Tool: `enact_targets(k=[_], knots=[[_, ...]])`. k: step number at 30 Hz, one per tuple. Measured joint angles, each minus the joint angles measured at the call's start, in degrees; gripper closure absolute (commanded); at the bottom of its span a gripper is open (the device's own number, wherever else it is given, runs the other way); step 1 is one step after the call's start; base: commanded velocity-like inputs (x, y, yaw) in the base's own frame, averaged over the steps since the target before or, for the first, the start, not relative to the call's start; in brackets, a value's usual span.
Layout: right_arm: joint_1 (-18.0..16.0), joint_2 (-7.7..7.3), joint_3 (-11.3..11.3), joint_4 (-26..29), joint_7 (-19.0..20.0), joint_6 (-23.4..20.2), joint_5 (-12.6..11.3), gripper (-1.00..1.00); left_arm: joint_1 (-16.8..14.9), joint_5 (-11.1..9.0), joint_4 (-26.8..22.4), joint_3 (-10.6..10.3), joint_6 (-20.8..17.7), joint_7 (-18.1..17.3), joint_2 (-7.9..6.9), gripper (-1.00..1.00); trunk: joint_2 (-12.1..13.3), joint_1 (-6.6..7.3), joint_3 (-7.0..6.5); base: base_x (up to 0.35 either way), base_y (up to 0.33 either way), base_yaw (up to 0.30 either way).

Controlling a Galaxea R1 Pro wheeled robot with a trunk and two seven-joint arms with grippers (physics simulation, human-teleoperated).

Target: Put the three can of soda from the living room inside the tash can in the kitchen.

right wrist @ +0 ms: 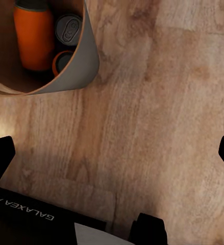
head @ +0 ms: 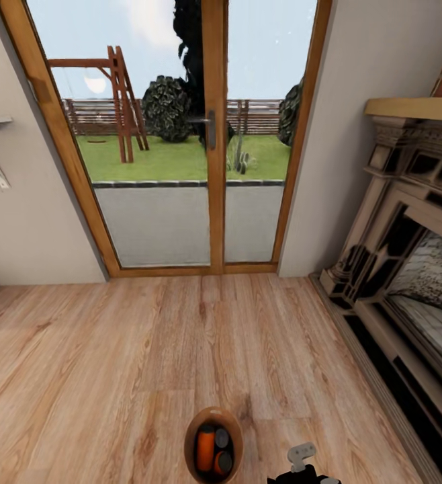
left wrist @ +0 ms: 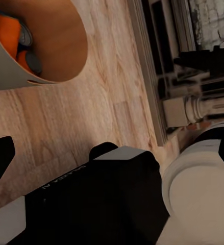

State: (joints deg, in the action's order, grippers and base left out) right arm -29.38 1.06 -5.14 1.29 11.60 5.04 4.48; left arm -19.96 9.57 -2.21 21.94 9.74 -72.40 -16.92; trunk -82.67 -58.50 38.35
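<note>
Orange cans (right wrist: 35, 41) inside bin (right wrist: 83, 66); right claw (right wrist: 112, 153) spread wide, empty, over floor; left claw state unclear.

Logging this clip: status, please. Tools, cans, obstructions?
Right tool open, empty. Three soda cans inside trash can, living room floor by glass doors. Fireplace to the right.
</note>
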Motion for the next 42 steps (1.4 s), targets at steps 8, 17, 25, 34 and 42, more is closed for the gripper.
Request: enact_targets(k=[8,17,25,34,42], knots=[[0.0,-0.01,0.0,0.0,0.0,0.1,0.0,-1.0,0.0,0.7,0.0,0.0,0.0,0.8,0.57,-1.0,3.2,1.76,-2.2,0.0,0.0,0.0],[0.0,-0.07,0.1,-0.1,0.0,0.1,0.0,-1.0,0.0,0.8,-0.1,-0.1,0.0,1.2,0.33,-1.0,6.8,3.73,-4.66,0.0,0.0,0.0],[0.3,-1.31,0.2,-0.3,0.1,0.0,-0.1,-1.0,1.3,0.9,-0.1,-0.2,0.0,5.6,-1.73,-1.0,10.0,5.49,-6.86,0.0,0.0,-0.026],[0.7,-3.17,0.3,-0.4,0.5,-0.2,-1.7,-1.0,2.4,0.9,-0.1,-0.1,0.1,6.6,-3.5,-1.0,13.6,7.47,-9.33,0.0,0.0,-0.06],[1.2,-3.29,0.3,-0.5,0.4,-0.3,-2.2,-1.0,2.5,0.9,-0.1,-0.2,0.1,6.7,-3.72,-1.0,16.8,9.22,-11.52,0.0,0.0,-0.063]])
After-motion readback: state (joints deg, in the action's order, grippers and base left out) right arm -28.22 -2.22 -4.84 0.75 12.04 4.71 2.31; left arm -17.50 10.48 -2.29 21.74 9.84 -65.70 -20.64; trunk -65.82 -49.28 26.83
